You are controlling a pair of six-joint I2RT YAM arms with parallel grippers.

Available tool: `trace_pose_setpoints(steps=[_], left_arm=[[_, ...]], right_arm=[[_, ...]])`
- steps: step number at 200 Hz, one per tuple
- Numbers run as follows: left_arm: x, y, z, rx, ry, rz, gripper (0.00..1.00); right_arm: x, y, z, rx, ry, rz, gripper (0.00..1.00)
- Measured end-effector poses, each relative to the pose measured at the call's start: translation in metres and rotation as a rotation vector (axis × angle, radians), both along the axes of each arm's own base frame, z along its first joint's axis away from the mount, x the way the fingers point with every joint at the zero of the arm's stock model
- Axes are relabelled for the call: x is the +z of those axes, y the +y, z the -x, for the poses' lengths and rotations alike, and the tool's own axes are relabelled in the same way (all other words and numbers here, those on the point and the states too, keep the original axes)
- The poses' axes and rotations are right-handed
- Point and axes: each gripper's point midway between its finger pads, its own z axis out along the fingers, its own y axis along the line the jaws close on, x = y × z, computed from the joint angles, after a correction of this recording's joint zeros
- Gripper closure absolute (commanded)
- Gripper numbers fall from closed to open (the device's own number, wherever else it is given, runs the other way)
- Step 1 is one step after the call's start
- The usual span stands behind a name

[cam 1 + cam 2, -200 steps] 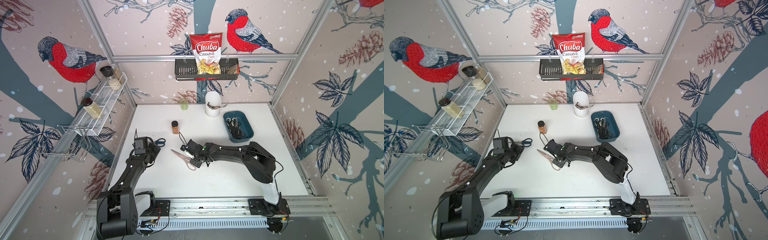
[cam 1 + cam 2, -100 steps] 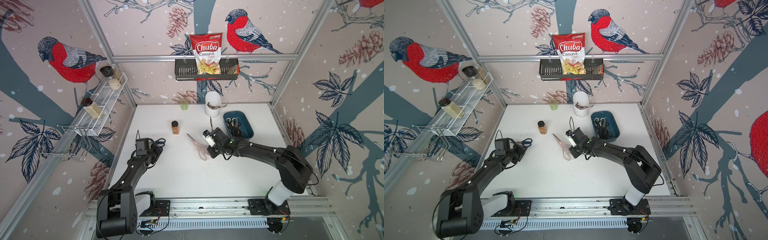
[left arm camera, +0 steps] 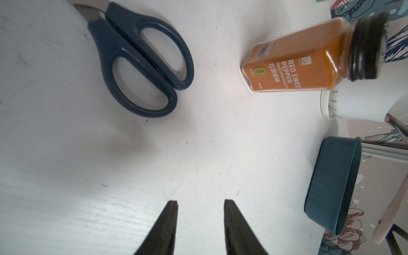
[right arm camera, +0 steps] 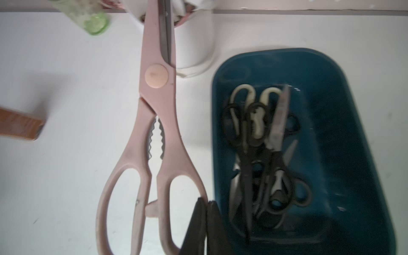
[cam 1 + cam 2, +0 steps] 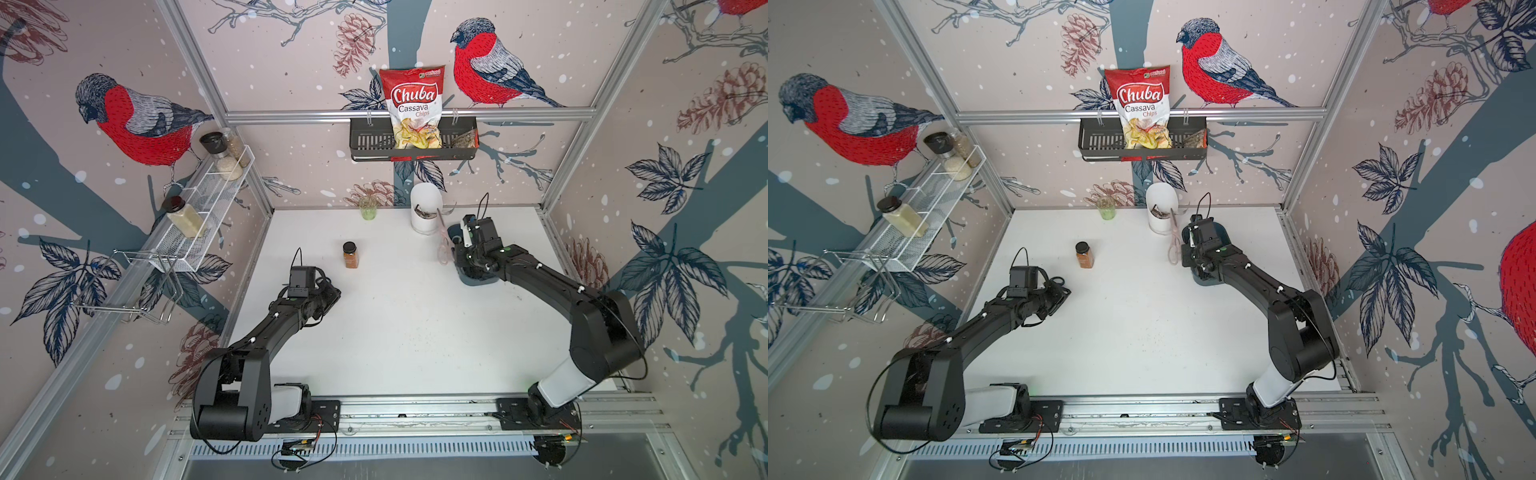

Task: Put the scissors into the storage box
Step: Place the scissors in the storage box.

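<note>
In both top views the right gripper [image 5: 451,257] [image 5: 1183,259] has swung, within the last second, from the middle of the table [image 5: 415,332] to its far right corner. It has carried the pink-handled shears [image 5: 442,245] [image 5: 1173,245] along. They now sit between the white utensil holder [image 5: 424,208] and the arm, blades toward the back wall. The storage box [image 5: 478,281] is mostly hidden under that arm. The left gripper [image 5: 332,291] has moved a little to the right

In the left wrist view the left gripper [image 3: 199,204] stands parted, nothing between its fingers, low over bare table. The dark-blue-handled scissors [image 3: 141,66] lie flat off to one side, untouched. The red sweet pepper jar [image 3: 298,64] stands farther off, with the storage box [image 3: 335,183] beyond it

In the right wrist view the right gripper [image 4: 206,204] is clenched on one handle loop of the pink-handled shears [image 4: 154,132]. The shears run parallel to the long side of the storage box [image 4: 331,72], just beside it, over white table and not yet over the box. A pile of scissors [image 4: 258,154] already lies inside

So the carry looks nearly finished. I judge that a short sideways shift over the rim and a release remain for this pair. After that, the dark-blue pair is the only one I can see left on the table
</note>
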Motion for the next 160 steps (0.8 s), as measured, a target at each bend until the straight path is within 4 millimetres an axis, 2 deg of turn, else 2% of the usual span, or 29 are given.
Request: trace_pose_setpoints(steps=[29,48,74,160], left_arm=[[0.004,0.001,0.001,0.001,-0.012,-0.008,0.61],[0.008,0.006,0.002,0.013,-0.021,-0.033,0.61],[0.013,0.011,0.004,0.029,-0.036,-0.058,0.60],[0.019,0.020,0.006,0.066,-0.046,-0.098,0.60]], right_arm=[[-0.022,-0.051,-0.014,-0.128,0.068,0.058,1.00],[-0.037,-0.071,-0.013,-0.179,0.112,0.103,1.00],[-0.048,-0.074,-0.011,-0.184,0.142,0.120,1.00],[-0.048,-0.070,-0.010,-0.171,0.138,0.125,1.00]])
